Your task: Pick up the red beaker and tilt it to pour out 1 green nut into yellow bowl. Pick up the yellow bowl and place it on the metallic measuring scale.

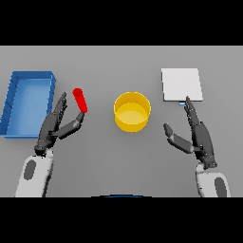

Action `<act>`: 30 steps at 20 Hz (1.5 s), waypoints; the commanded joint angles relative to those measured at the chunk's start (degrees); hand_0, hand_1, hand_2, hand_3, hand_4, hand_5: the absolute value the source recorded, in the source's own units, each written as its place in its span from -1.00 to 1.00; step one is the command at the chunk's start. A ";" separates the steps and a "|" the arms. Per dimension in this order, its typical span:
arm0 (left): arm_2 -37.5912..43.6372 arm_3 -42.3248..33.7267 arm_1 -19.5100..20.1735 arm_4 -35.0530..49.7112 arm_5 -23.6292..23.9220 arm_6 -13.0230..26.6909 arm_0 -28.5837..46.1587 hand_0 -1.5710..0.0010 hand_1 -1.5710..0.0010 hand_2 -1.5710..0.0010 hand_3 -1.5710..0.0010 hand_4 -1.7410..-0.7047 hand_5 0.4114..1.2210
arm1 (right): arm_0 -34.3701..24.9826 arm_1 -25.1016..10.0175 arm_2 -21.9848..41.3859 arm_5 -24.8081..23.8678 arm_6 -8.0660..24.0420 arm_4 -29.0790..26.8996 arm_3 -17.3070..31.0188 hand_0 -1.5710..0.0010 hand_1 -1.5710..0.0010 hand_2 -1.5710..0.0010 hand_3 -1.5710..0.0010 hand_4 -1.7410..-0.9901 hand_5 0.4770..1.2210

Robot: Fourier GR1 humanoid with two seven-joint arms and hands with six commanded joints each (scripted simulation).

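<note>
The red beaker (80,100) is a slim red cylinder standing upright on the table left of centre. My left hand (53,126) lies just left of and below it, fingers straight, thumb tip close under the beaker's lower end; whether it touches I cannot tell. The yellow bowl (132,111) stands upright at the centre. I see no green nut. The metallic measuring scale (181,84) is a pale square plate at the back right. My right hand (198,134) rests open in front of the scale, fingertips near its front edge, to the right of the bowl.
A blue rectangular tray (12,105) sits at the far left, beside my left hand. The grey table (123,161) stretches across the whole view.
</note>
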 commanded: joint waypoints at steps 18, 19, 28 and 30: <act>4.65 25.71 -1.70 -1.96 3.52 -8.66 -20.00 1.00 1.00 1.00 1.00 -0.04 -0.30 | 0.90 0.42 -0.34 -0.18 1.08 -0.77 -1.40 1.00 1.00 1.00 1.00 0.32 -0.56; 5.59 26.96 -2.36 -0.97 3.71 -10.38 -20.59 1.00 1.00 1.00 1.00 -0.09 -0.29 | 0.95 -0.02 -0.68 0.10 1.41 -1.20 -1.73 1.00 1.00 1.00 1.00 0.32 -0.55; 7.50 35.54 -4.48 -3.16 10.05 -14.95 -25.74 -0.17 -0.20 -0.26 -0.25 -0.65 0.56 | 1.02 -0.65 -0.94 0.58 1.52 -1.60 -2.15 1.00 1.00 1.00 1.00 0.34 -0.54; 6.87 36.08 -4.24 -3.82 10.21 -15.84 -26.07 -0.47 -0.49 -0.53 -0.41 -0.76 0.72 | 0.88 -0.58 -0.89 0.49 1.59 -1.34 -1.59 1.00 1.00 1.00 1.00 0.33 -0.53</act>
